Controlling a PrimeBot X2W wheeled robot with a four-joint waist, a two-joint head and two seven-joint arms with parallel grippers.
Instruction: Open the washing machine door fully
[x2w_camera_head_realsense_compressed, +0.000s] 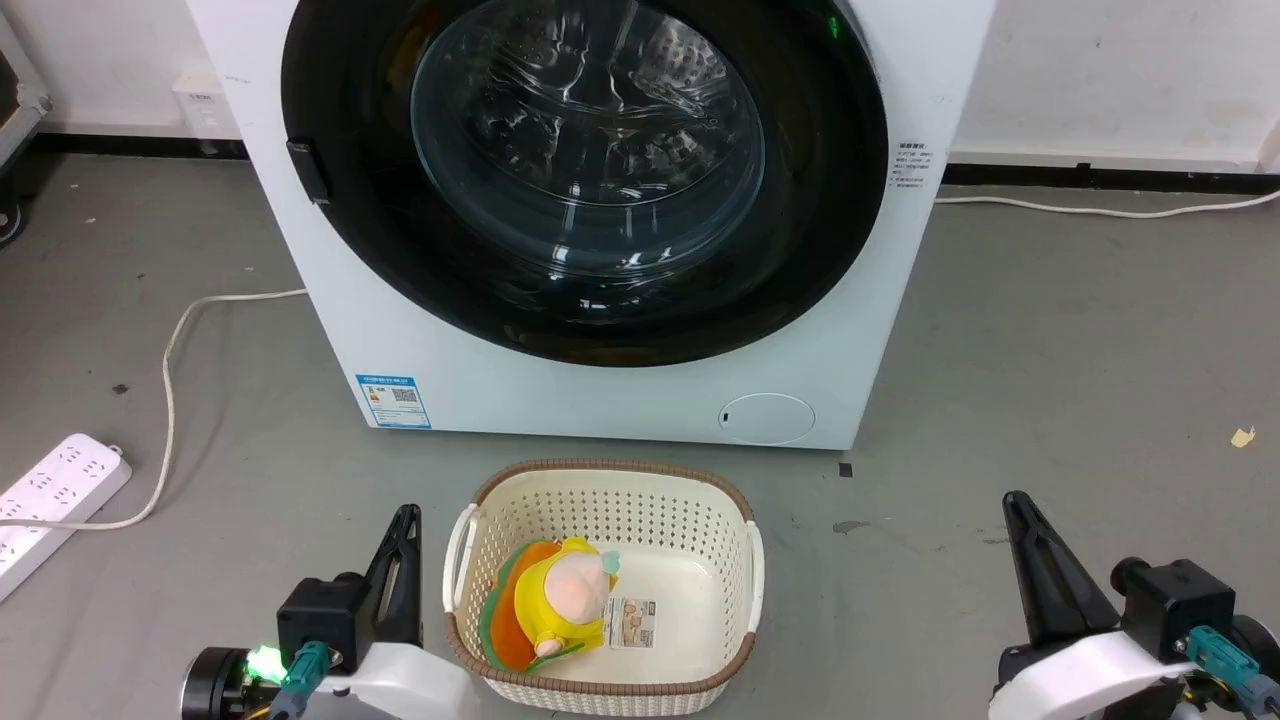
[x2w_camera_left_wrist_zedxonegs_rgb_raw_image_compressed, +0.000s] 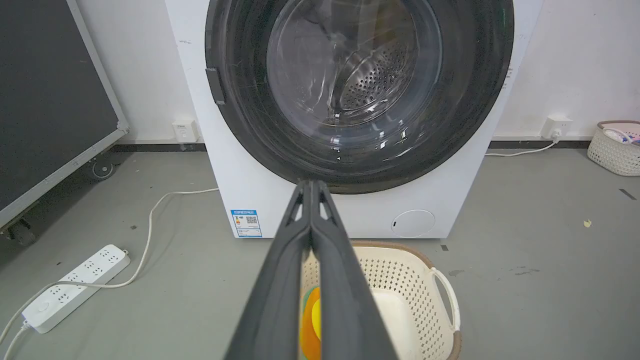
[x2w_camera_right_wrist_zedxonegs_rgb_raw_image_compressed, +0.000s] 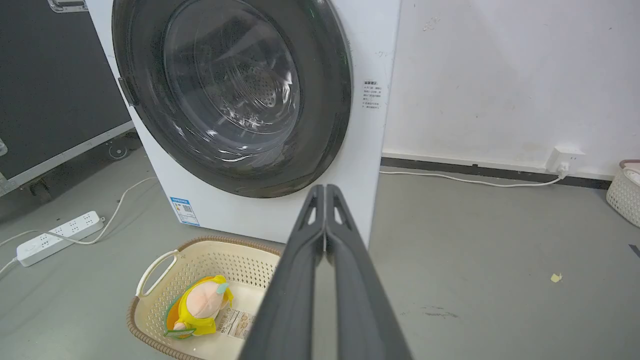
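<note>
washing machine door (x2w_camera_head_realsense_compressed: 840, 200) sits closed flush on white washing machine (x2w_camera_head_realsense_compressed: 600, 395), straight ahead; left gripper (x2w_camera_head_realsense_compressed: 405, 515) and right gripper (x2w_camera_head_realsense_compressed: 1012, 500) low on either side of laundry basket (x2w_camera_head_realsense_compressed: 610, 468), both fingers pressed together, holding nothing, well apart from door

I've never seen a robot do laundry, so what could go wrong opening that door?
The handle is a small tab on the glossy left edge of the washing machine door; the left gripper, shut now, could slip off it. The basket stands close before the washing machine; a reaching arm might knock it.
</note>
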